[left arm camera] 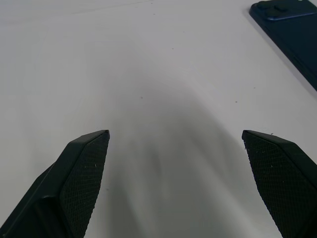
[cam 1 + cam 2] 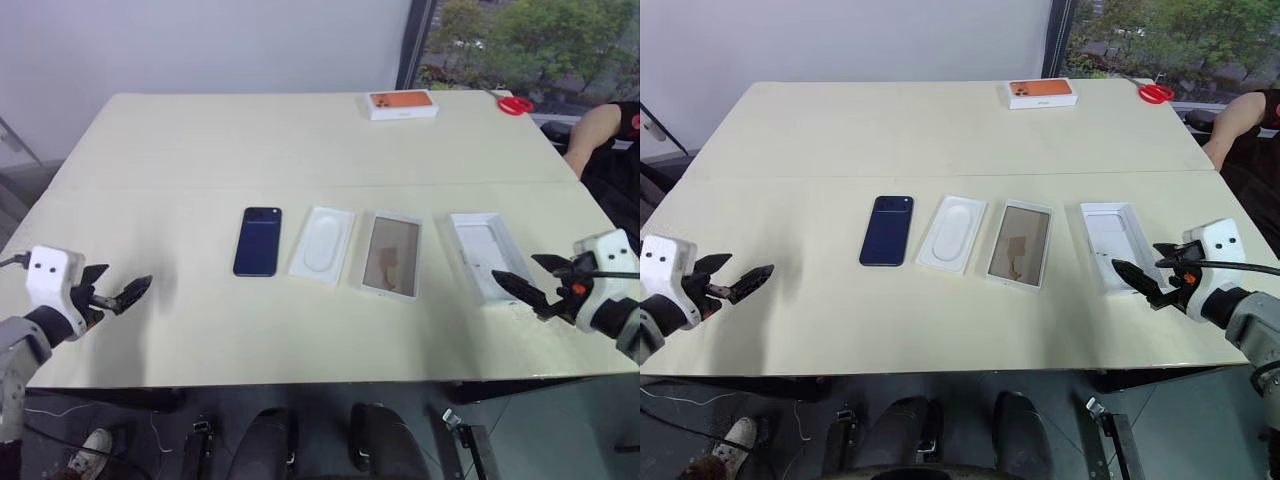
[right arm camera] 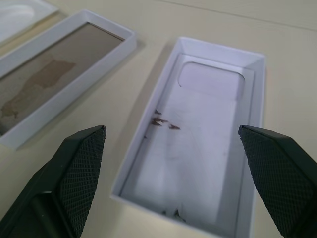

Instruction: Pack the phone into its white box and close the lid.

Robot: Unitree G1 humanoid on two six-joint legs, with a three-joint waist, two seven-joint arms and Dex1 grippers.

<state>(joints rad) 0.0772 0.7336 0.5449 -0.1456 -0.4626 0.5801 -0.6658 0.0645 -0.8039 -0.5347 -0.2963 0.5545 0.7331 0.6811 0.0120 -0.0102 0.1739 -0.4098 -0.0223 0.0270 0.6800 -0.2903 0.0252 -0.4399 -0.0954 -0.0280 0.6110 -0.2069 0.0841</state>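
While both claws gape wide, empty, cream table [image 2: 300, 140] bears phone [image 2: 257, 241], window behind

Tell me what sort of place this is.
Probably an office or lab room: a large pale table stands by a plain wall, a window shows trees outside, and a person's arm rests at the table's far right edge.
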